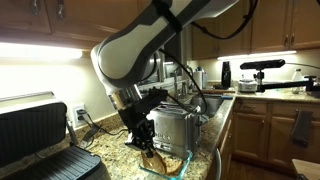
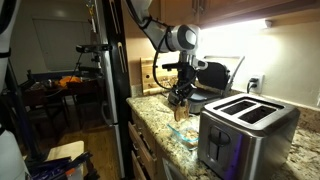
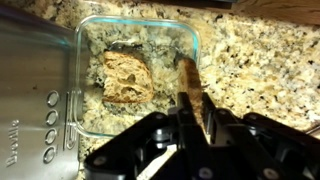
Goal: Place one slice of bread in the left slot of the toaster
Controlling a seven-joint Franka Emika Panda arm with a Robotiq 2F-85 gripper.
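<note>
My gripper [image 3: 196, 112] is shut on a tan slice of bread [image 3: 189, 82], seen edge-on between the fingers. It holds the slice just above a clear glass dish [image 3: 192, 35] where another slice [image 3: 127, 77] lies flat. The brushed-steel toaster [image 3: 30, 100] stands right beside the dish, at the left of the wrist view. In both exterior views the gripper [image 1: 146, 135] [image 2: 180, 100] hangs over the dish [image 1: 165, 166] [image 2: 188, 137] with the slice [image 1: 151, 152] [image 2: 180, 113] under it. The toaster [image 1: 176, 125] [image 2: 245, 128] shows two top slots.
A black-and-silver grill press [image 1: 35, 140] [image 2: 215, 75] stands on the granite counter [image 3: 260, 60]. A sink with faucet [image 1: 205, 100] lies beyond the toaster. The counter's front edge [image 2: 150, 125] drops toward the room, next to a dark tall appliance [image 2: 110, 70].
</note>
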